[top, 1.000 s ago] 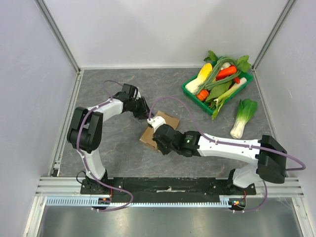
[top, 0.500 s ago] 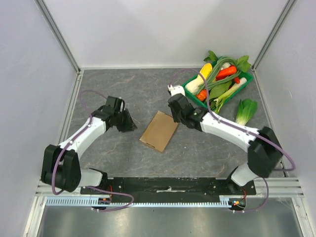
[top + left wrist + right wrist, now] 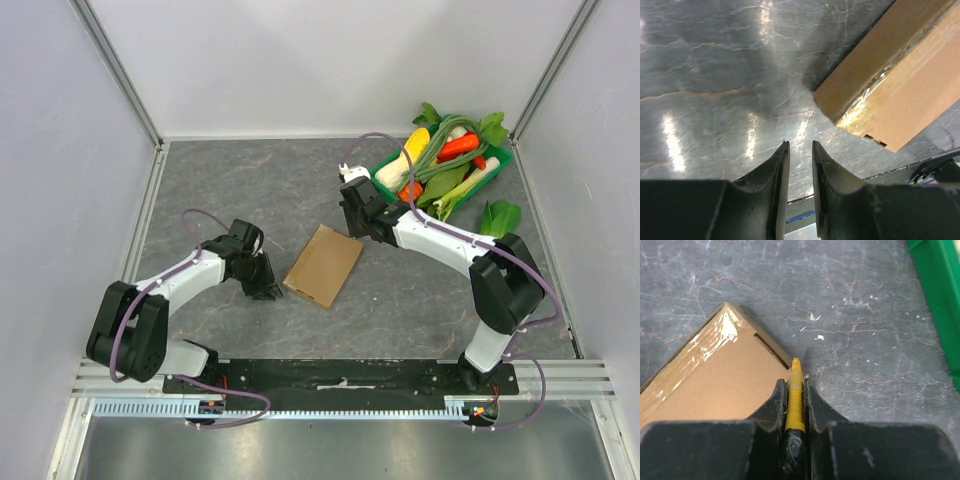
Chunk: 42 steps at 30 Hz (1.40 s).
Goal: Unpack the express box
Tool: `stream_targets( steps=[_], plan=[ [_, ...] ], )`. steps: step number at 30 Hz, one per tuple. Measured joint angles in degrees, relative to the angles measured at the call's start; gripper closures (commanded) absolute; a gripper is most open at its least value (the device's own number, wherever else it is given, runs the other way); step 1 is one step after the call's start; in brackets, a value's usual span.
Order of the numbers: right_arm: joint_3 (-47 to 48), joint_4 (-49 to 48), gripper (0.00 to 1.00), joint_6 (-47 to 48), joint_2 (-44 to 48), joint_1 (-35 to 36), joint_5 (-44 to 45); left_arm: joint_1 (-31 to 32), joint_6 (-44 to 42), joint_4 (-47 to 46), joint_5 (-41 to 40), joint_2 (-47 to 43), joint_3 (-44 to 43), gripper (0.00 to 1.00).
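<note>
My right pincer (image 3: 792, 384) is clenched on a yellow ribbed tool (image 3: 795, 390), probably a box cutter, with its tip at the far edge of the express box (image 3: 323, 265). The box lies flat and closed on the grey table (image 3: 220, 180), between my arms. My left pincer (image 3: 799, 146) hangs just beside the box's near-left corner, fingers slightly parted and grasping nothing.

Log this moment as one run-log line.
express box: flat, taped shut | left gripper: slightly open, empty, beside box corner | right gripper: shut on yellow tool, tip at box edge
</note>
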State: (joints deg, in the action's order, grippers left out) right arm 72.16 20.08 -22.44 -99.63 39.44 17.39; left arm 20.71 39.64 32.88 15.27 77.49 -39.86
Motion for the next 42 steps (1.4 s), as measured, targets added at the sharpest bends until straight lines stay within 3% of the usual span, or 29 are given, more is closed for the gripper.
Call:
stream_targets(
  steps=[7, 18, 22, 25, 31, 37, 42],
  plan=[
    [-4.9, 0.3, 1.00, -1.1, 4.4, 0.0, -4.7, 0.6, 1.1, -2.8, 2.1, 8.5, -3.7, 0.70],
    [-16.1, 7.3, 1.00, -6.8, 19.3, 1.6, -6.1, 0.0, 1.0, -3.7, -1.6, 22.6, -22.8, 0.69],
    [-17.6, 9.1, 1.00, -10.1, 21.8, 7.0, -6.8, -0.4, 1.0, -5.8, -2.8, 27.3, -28.1, 0.66],
    [-17.6, 9.0, 1.00, -12.3, 21.9, 10.3, -7.2, -0.4, 1.0, -6.4, -3.0, 29.6, -30.8, 0.55],
    [-16.1, 11.0, 1.00, -14.2, 23.8, 11.4, -4.3, -1.0, 0.2, -4.6, -5.0, 28.4, -31.5, 0.41],
    [-9.7, 11.9, 1.00, -12.4, 24.1, 11.1, -0.2, -2.0, -0.3, -3.5, -5.4, 17.3, -26.8, 0.39],
    [-7.9, 8.6, 1.00, -9.2, 20.7, 7.6, 0.6, -1.1, -0.2, -8.2, 1.2, 9.6, -17.3, 0.39]
  ],
)
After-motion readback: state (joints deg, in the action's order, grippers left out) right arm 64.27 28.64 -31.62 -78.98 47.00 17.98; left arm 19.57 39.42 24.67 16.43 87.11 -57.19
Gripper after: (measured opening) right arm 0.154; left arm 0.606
